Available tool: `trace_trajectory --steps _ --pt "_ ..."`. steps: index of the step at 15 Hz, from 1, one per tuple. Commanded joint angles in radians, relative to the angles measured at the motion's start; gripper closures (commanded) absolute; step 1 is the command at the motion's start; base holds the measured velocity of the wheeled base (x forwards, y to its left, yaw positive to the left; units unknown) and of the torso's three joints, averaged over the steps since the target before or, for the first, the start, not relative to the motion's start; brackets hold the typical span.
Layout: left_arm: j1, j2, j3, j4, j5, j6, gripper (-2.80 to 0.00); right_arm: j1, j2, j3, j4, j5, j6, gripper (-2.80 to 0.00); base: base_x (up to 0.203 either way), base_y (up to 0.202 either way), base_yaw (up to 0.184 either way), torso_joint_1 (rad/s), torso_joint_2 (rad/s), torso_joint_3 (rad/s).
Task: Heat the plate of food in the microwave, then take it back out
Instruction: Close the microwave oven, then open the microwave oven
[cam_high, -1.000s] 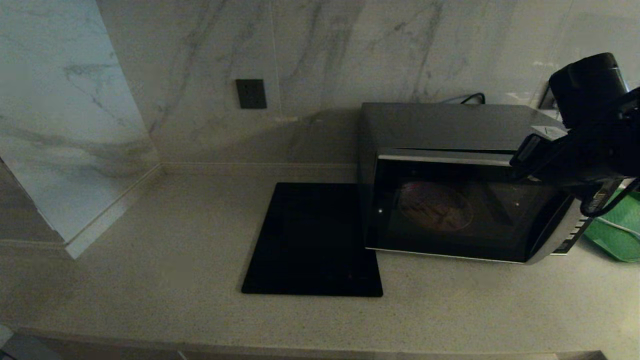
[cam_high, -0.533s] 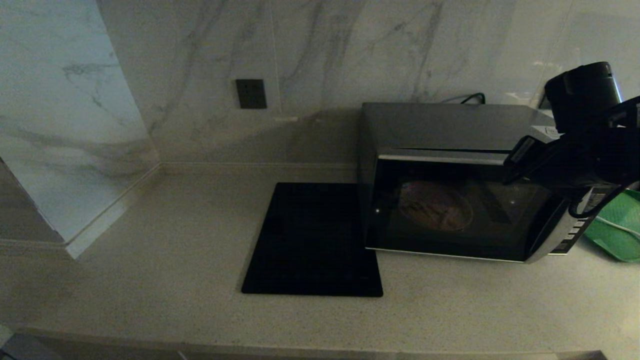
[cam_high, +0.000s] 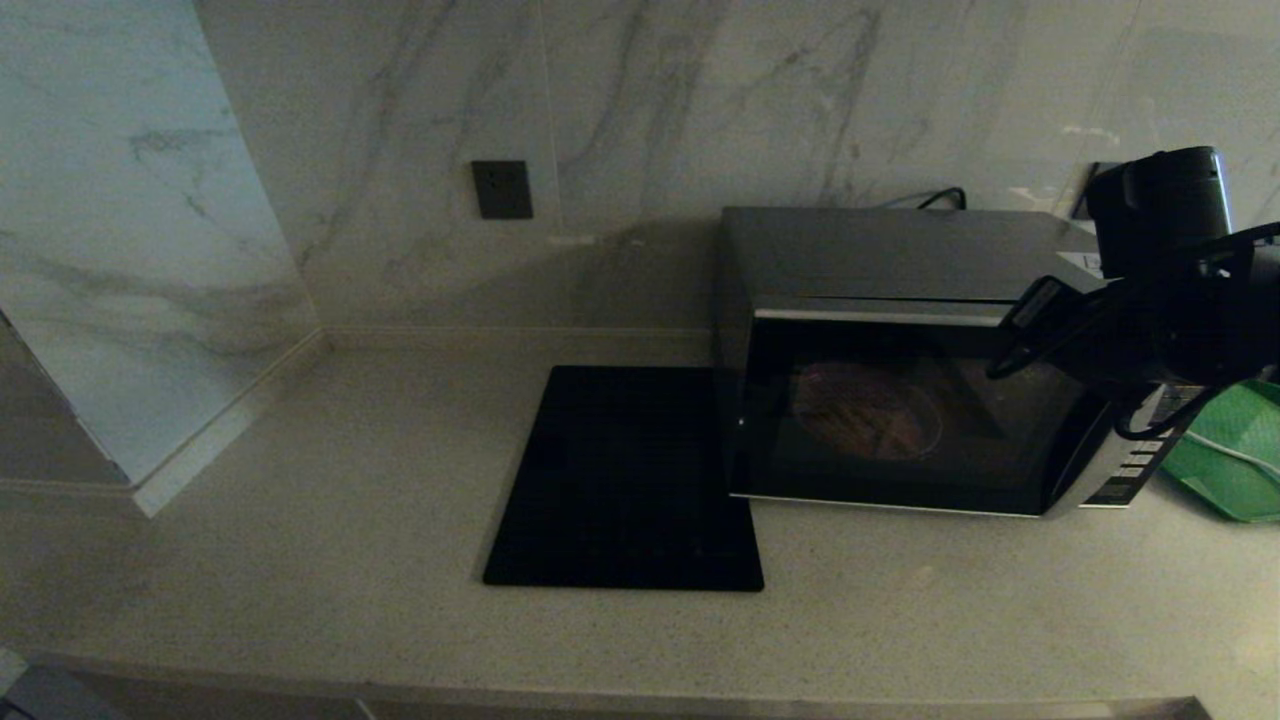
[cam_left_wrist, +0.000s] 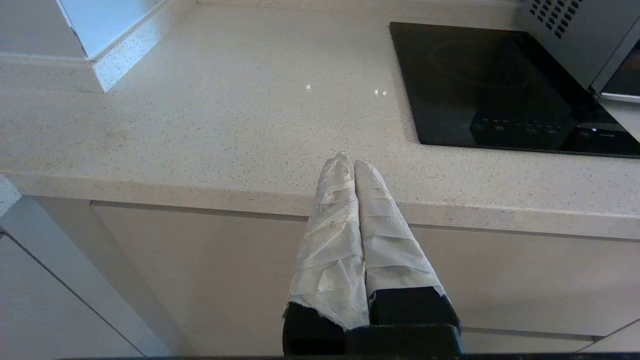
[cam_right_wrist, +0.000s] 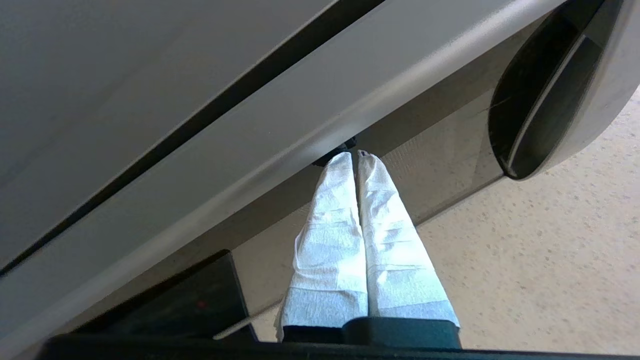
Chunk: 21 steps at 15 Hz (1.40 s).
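Note:
The silver-grey microwave (cam_high: 900, 255) stands at the right of the counter. Through its dark glass door (cam_high: 960, 440) the small plate of food (cam_high: 865, 410) shows dimly inside. My right gripper (cam_high: 1005, 355) is shut and empty, its white-wrapped tips (cam_right_wrist: 352, 157) against the door glass just under the silver top trim (cam_right_wrist: 280, 150), beside the oval handle recess (cam_right_wrist: 545, 95). A narrow dark gap runs between door and casing. My left gripper (cam_left_wrist: 348, 161) is shut and empty, parked low in front of the counter edge, out of the head view.
A flat black square slab (cam_high: 625, 480) lies left of the microwave, touching its base. A green tray (cam_high: 1230, 460) sits behind my right arm at the far right. A marble wall with a dark socket (cam_high: 502, 188) backs the counter (cam_high: 300, 560).
The microwave door has swung inward from ajar to almost flush. My right arm has moved left and down with it, pressing on the glass. The left arm has not moved.

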Motion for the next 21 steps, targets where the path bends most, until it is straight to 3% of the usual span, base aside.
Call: trace_trajectory --steps 1,7,11,16,19,21 --pt "0.002 0.001 0.000 0.000 0.001 -0.001 0.00 0.000 0.009 0.009 -0.027 -0.001 0.004 0.00 0.000 0.000 0.000 0.000 0.00 0.000" --pt "0.001 0.000 0.000 -0.001 0.000 -0.001 0.00 0.000 0.028 0.032 -0.094 -0.001 -0.004 0.00 0.000 0.000 0.000 0.000 0.00 0.000" --pt "0.000 0.002 0.000 -0.001 0.000 -0.001 0.00 -0.010 -0.080 0.063 -0.090 0.026 -0.006 0.00 0.000 0.000 0.000 0.000 0.00 0.000" --pt "0.002 0.000 0.000 -0.001 0.000 -0.001 0.00 -0.029 -0.313 0.074 0.086 0.055 -0.010 0.00 0.000 0.000 0.000 0.000 0.00 0.000" --pt "0.001 0.000 0.000 0.000 0.001 -0.001 0.00 -0.175 -0.387 0.069 0.186 0.079 -0.034 0.00 0.000 0.000 0.000 0.000 0.00 0.000" --pt "0.002 0.001 0.000 0.000 0.000 -0.001 0.00 -0.326 -0.407 0.069 0.207 0.208 -0.052 0.00 0.000 0.000 0.000 0.000 0.00 0.000"
